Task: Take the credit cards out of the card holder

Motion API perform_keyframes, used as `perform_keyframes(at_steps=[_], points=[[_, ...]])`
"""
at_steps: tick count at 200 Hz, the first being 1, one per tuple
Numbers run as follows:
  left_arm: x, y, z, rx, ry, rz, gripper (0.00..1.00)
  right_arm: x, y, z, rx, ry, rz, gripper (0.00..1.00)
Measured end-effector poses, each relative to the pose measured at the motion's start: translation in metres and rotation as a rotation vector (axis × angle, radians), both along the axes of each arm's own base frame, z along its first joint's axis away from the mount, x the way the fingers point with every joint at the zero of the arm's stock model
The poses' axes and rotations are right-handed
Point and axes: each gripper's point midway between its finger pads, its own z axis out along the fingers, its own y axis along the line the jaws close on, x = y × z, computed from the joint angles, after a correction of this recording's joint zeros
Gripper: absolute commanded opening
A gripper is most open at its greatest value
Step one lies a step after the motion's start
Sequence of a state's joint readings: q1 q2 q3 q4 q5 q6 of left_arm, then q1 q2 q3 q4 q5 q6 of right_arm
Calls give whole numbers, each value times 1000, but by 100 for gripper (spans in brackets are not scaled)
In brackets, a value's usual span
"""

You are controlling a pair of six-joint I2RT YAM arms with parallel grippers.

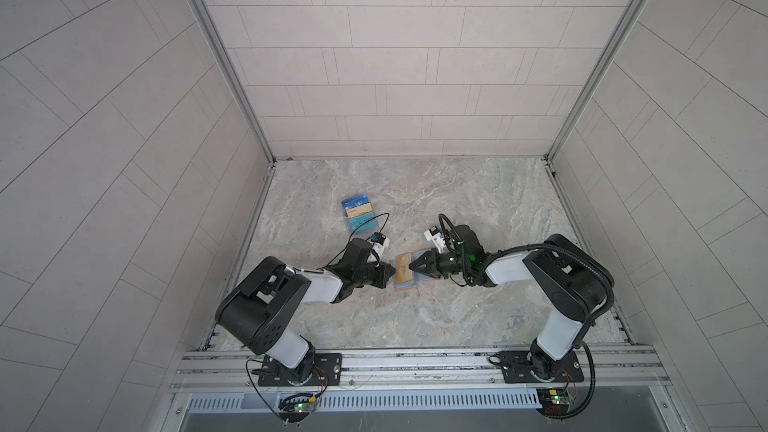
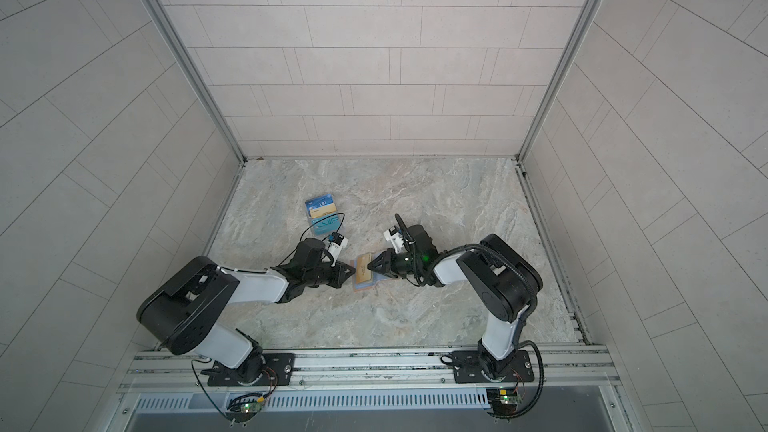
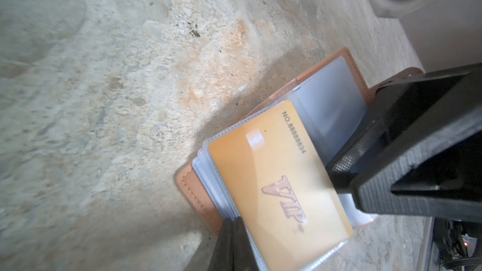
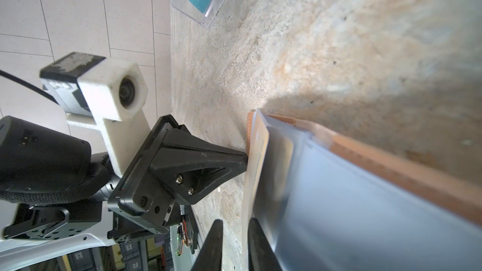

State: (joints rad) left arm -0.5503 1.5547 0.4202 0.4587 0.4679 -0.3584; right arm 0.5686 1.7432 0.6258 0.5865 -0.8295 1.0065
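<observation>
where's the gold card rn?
In both top views, the gold card lies mid-table on the open card holder, between the left end effector and right end effector.

Both top views look steeply down from high above the table [image 1: 457,201]; both wrist cameras sit close, sharing it.

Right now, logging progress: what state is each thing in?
card holder: open, flat on table.
gold card: lying on the sleeves, not gripped.
right gripper: jaws open at gold card's edge.
left gripper: shut at holder's edge.
card pile: on table, apart.
</observation>
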Motion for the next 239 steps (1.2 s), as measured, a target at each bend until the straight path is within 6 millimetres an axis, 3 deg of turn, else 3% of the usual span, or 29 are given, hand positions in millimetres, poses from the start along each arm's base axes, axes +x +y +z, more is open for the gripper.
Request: perform_keyframes(at_steps=[81, 148, 194, 239], points=[[0, 0, 0, -1, -2, 0, 0, -3, 10, 0, -225, -95, 117, 21], [-1, 0, 0, -4, -5, -1, 0, -11, -3, -19, -384, -71, 154, 32], [-1, 0, 0, -5, -5, -1, 0, -11, -11, -20, -468, -79, 180, 47], [-1, 0, 0, -9, -10, -2, 0, -8, -12, -18, -485, -86, 180, 45]])
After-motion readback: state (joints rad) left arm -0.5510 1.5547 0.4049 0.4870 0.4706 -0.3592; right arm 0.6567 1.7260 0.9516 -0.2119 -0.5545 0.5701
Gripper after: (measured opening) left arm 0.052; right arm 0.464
